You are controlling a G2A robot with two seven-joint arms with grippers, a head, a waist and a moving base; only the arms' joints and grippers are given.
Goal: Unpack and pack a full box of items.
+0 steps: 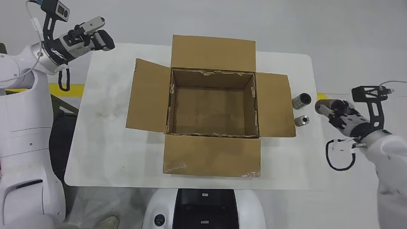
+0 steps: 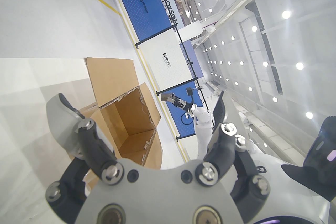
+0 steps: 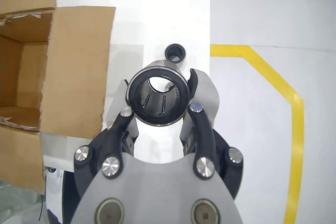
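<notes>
White surface (image 1: 95, 159) with an open, empty box (image 1: 213, 111) at centre; right fingers (image 3: 207, 96) clamp a smooth bearing (image 3: 158, 97) beyond its right flap (image 1: 275, 105), liable to slip or clip cardboard; left fingers (image 2: 59, 117) spread, holding nothing.

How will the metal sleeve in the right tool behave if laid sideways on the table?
The metal sleeve is round and smooth, so it would probably roll on the flat table. Its thick steel-looking wall suggests stiff and heavy for its size.

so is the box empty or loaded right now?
Empty: in the top view the box shows a bare floor, nothing inside, all four flaps spread outward.
</notes>
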